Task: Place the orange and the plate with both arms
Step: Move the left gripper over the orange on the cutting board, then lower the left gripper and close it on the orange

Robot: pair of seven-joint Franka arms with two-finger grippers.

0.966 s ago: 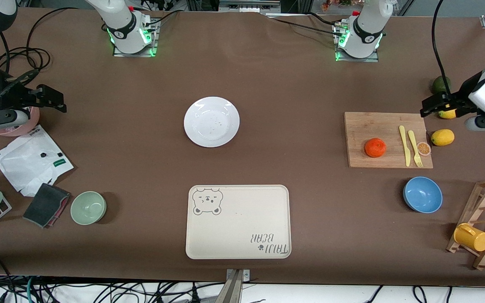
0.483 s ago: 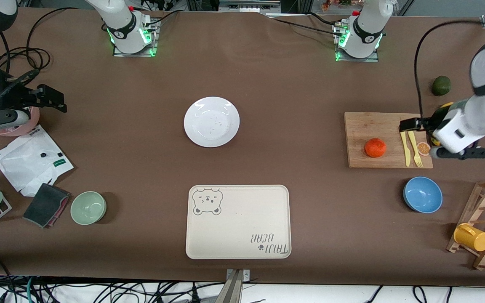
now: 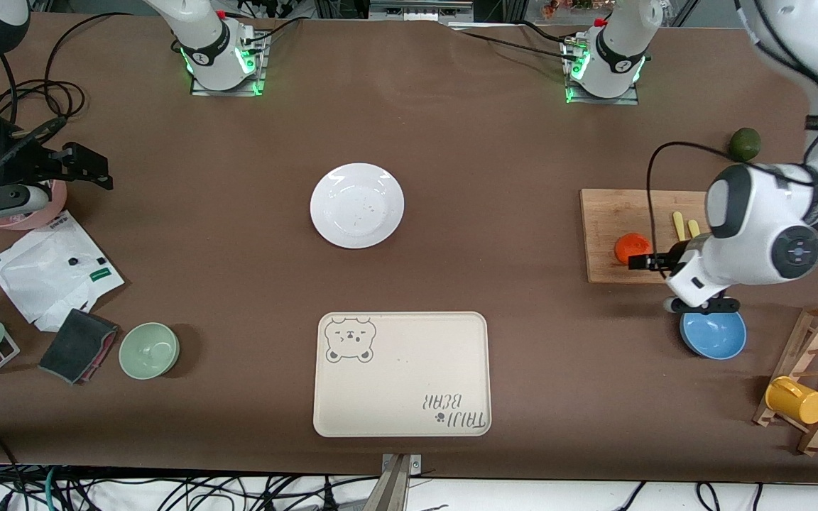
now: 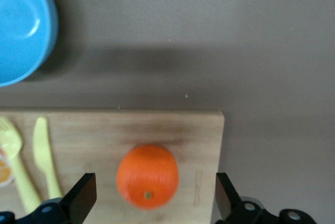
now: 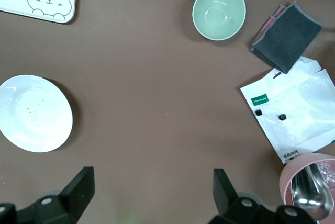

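your left gripper [image 4: 152, 203], fingers wide, hangs over the orange [image 4: 147, 175] on the board [image 4: 199, 135]: round, firm, prob rolls, grab its middle. right gripper [image 5: 152, 203] waits, fingers spread.

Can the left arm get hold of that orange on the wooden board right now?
Probably yes. The left gripper hangs open over the orange, which lies on the cutting board beside a knife, a fork and an orange slice.

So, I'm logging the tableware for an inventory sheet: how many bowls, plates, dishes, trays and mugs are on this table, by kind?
Bowls: 2 (green bowl, blue bowl)
Plates: 1 (white plate)
Dishes: 1 (pink dish)
Trays: 1 (bear-print tray)
Mugs: 3 (yellow mug, blue mug, green mug)
Total: 8
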